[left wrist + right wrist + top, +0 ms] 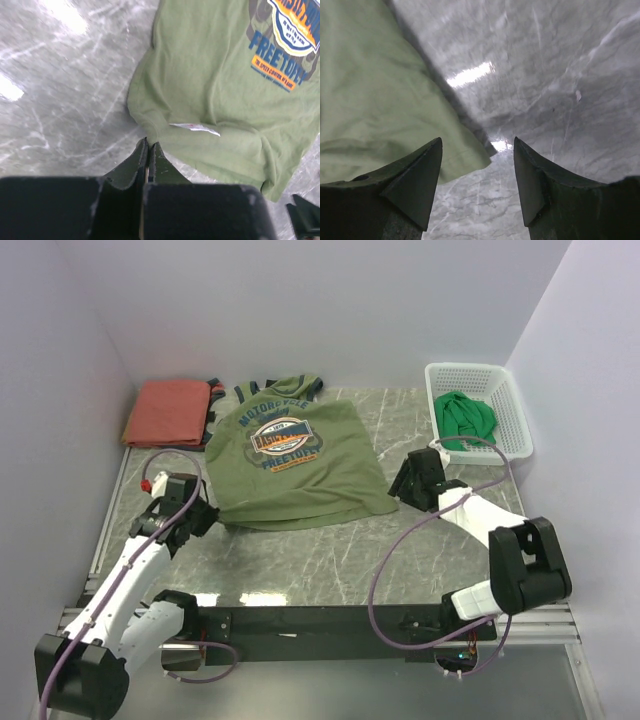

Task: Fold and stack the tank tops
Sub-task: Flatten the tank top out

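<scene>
Step in hand: first fold of the olive tank top, which lies flat and graphic-up on the counter. Both arms are at its near hem.

Left pincer: tips together right on the near-left hem corner. The cloth edge looks nipped between them, judging from the wrist view.

Right pincer: jaws apart and holding nothing. The near-right hem corner lies between the fingers, closer to its right finger.

Next move, as I read it: the right closes on that corner, then both lift and carry the hem toward the neckline evenly, or the fold goes skewed.

Other tops: the rust-red top is folded just beside the olive one's far-left shoulder. The bright green top is bunched in the white basket, off its far-right side — not folded yet.
</scene>
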`<state>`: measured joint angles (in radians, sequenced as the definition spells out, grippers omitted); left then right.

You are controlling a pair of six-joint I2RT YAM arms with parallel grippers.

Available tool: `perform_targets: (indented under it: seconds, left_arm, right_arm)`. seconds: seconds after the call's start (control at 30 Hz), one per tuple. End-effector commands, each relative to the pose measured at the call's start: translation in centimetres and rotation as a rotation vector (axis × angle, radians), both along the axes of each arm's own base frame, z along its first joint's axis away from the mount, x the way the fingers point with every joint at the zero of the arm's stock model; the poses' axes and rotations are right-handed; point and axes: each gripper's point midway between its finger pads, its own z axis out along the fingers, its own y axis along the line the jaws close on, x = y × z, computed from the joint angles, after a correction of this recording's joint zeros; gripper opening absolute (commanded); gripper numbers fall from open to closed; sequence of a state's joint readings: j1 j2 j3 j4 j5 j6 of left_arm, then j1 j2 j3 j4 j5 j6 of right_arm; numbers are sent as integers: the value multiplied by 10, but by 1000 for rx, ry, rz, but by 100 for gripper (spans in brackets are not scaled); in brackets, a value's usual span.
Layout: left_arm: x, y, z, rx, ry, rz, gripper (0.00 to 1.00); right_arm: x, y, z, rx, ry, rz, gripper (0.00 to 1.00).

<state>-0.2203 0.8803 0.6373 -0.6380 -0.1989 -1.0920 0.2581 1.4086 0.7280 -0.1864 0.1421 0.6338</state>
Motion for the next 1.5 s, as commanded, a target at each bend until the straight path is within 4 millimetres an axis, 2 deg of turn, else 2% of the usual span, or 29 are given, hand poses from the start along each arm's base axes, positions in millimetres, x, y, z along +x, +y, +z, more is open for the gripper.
perform_targets:
  seconds: [0.0, 0.17, 0.43, 0.57, 0.87, 0.9, 0.93, 0.97, 1.0, 1.03, 1.07, 1.1, 1.13, 1.17, 1.2, 1.23, 1.27, 1.33, 1.37, 1.4, 1.43, 1.47]
  left_arm:
    - [5, 7, 14, 12, -25, -30, 1]
    - [9, 17, 17, 18, -33, -24, 1]
    - [16, 13, 18, -13, -39, -47, 1]
    - [18, 12, 18, -18, -38, -57, 1]
    - [27, 13, 34, -14, -75, -73, 1]
    - [28, 13, 38, -17, -84, -78, 1]
    - [30, 13, 39, -13, -87, -84, 1]
    - [33, 14, 46, -10, -102, -91, 1]
    - [34, 13, 51, -10, -114, -97, 1]
    - [36, 15, 55, -2, -124, -105, 0]
    - [41, 16, 69, 3, -156, -110, 1]
    - [43, 13, 79, -7, -178, -133, 0]
    - [45, 15, 88, 3, -195, -146, 1]
    - [51, 15, 112, 7, -249, -156, 0]
    - [51, 14, 124, 2, -272, -171, 1]
    - [52, 13, 138, 11, -303, -187, 1]
    - [55, 12, 166, 16, -365, -196, 1]
    - [55, 17, 198, 16, -443, -182, 1]
    - [53, 16, 231, 21, -523, -183, 1]
    - [51, 16, 247, 15, -561, -180, 1]
    - [48, 14, 265, 3, -608, -180, 0]
    - [43, 13, 297, 3, -686, -178, 1]
  right_arm:
    - [2, 7, -10, 53, -4, 2, 64]
    - [-11, 15, -20, 113, 15, 18, 52]
    - [-23, 24, -30, 164, 30, 46, 45]
    - [-27, 31, -37, 172, 59, 67, 34]
    - [-34, 38, -44, 144, 92, 100, 35]
    - [-33, 38, -42, 140, 90, 106, 31]
    - [-31, 38, -37, 141, 81, 107, 19]
    - [-28, 35, -32, 128, 72, 95, 0]
    - [-23, 36, -20, 127, 64, 98, 0]
    - [-16, 34, 1, 122, 8, 89, 0]
    - [-15, 29, 13, 107, -5, 81, 0]
    - [-2, 29, 42, 111, -69, 75, 0]
    - [2, 26, 75, 114, -144, 67, 0]
    - [-1, 21, 91, 96, -157, 61, 0]
    - [10, 15, 131, 97, -243, 38, 0]
    - [9, 10, 163, 107, -315, 29, 0]
    - [11, 6, 202, 115, -387, 24, 0]
    - [7, -6, 252, 125, -489, -2, 0]
    - [5, -9, 273, 127, -532, -4, 0]
    - [1, -11, 313, 143, -604, 1, 0]
    - [-5, -14, 335, 148, -652, 0, 0]
    - [-10, -15, 353, 154, -686, 7, 0]
